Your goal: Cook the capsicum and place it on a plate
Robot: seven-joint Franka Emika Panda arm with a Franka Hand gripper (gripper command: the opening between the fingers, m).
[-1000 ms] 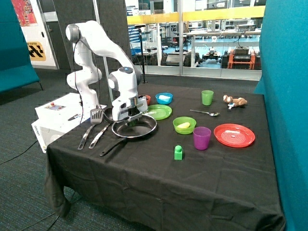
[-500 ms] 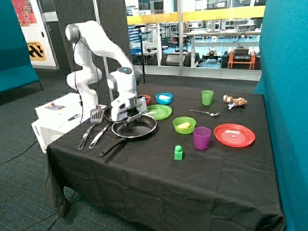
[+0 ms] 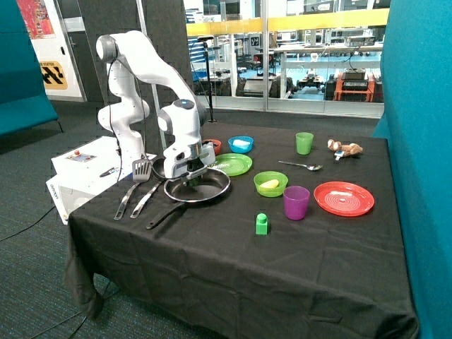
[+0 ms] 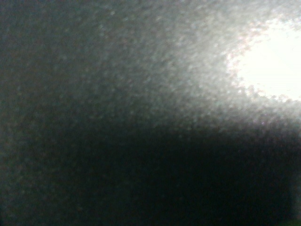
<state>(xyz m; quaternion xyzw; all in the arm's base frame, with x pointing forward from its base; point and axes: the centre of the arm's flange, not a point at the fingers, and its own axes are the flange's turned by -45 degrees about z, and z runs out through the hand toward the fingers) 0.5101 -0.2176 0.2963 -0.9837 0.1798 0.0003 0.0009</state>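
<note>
White Franka arm's gripper (image 3: 188, 179) sits low inside the round black frying pan (image 3: 198, 187) on the black-clothed table (image 3: 233, 247); can't tell if jaws are spread or closed. Small dark green capsicum not clearly visible, a greenish speck by the gripper in the pan may be it. Flat lime-green plastic plate (image 3: 234, 164) lies just behind the pan, nothing on it. Wrist view shows only a dark grainy surface with a bright glare patch.

Black-clothed table (image 3: 212, 261), frying pan (image 3: 205, 189), plate (image 3: 236, 165), red plate (image 3: 344, 198), purple cup (image 3: 296, 203)
</note>
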